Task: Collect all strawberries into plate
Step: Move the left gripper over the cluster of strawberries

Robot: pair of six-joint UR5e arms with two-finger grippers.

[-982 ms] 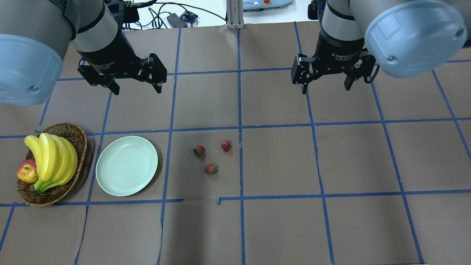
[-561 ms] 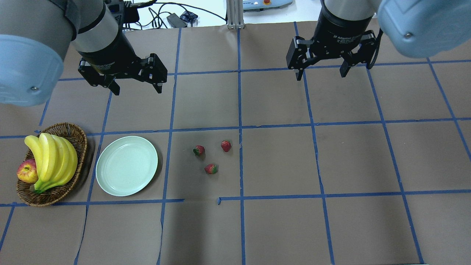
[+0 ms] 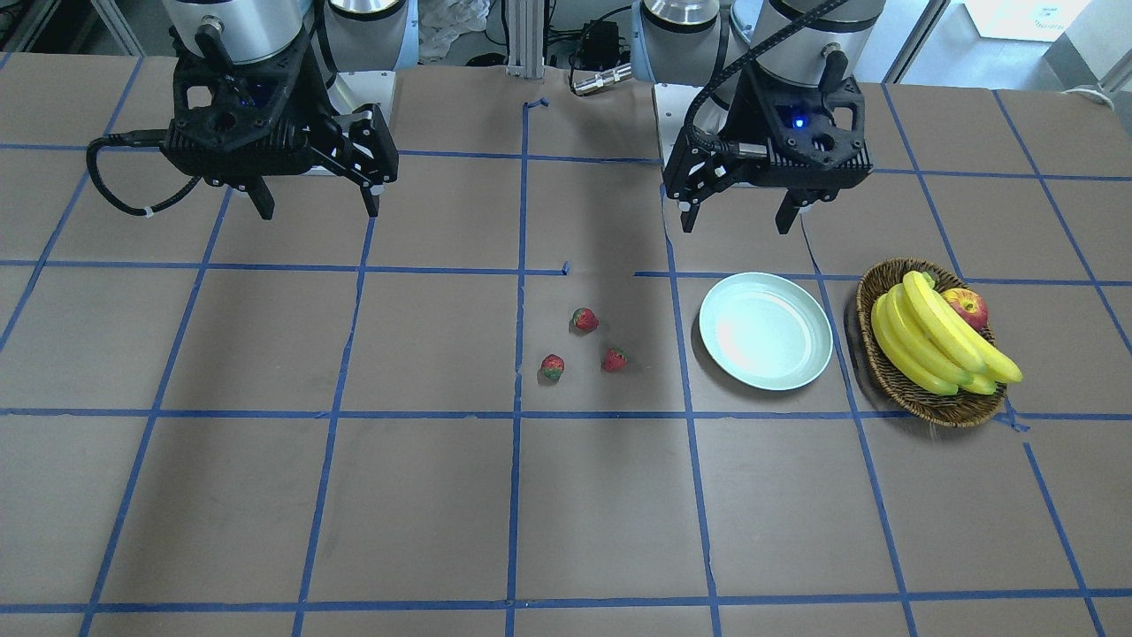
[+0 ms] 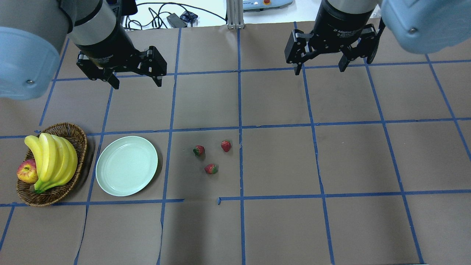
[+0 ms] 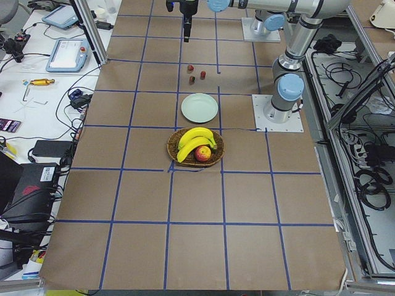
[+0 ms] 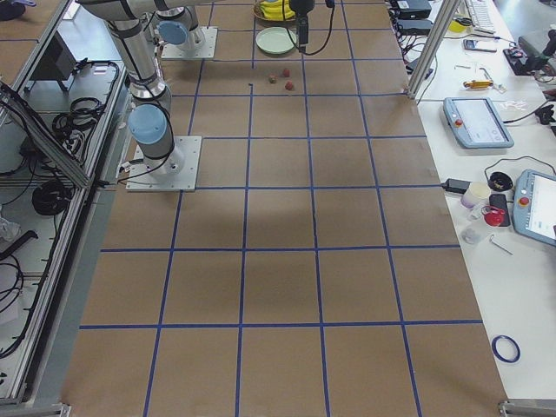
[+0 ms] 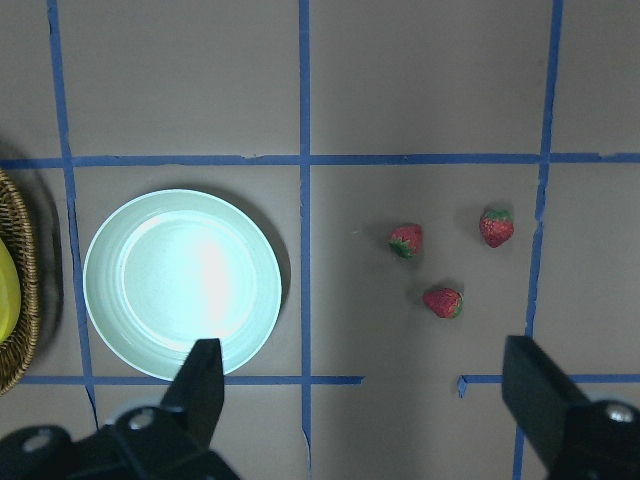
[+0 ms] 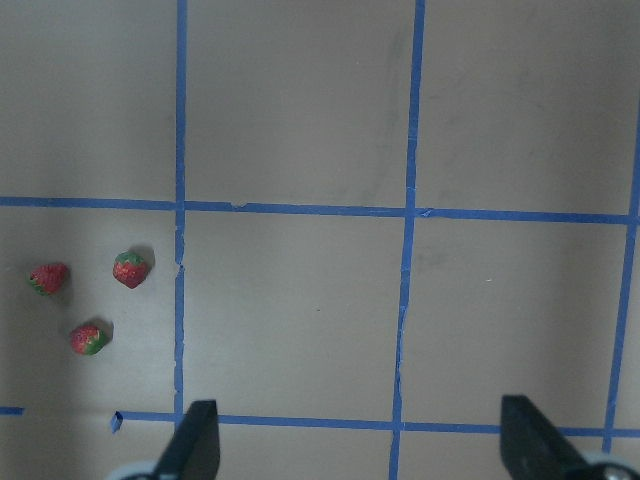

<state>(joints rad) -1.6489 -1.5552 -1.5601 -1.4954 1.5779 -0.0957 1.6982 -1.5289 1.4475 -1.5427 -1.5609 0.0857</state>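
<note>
Left pincer and right pincer spread wide; the basket (left wrist view) is cut off.

Bright, even overhead light; soft shadows on table; glare on plate; sharp focus.

The only print that can be read is white lettering on the black body of the right gripper, seen in the overhead view just above its jaws. It says "2F Adaptive", followed by a word that begins "Gri" and then runs out of sight around the curve of the housing. The left gripper carries a line of white lettering in the same place on its own black body, but there it is too small and blurred to read with any certainty.
</note>
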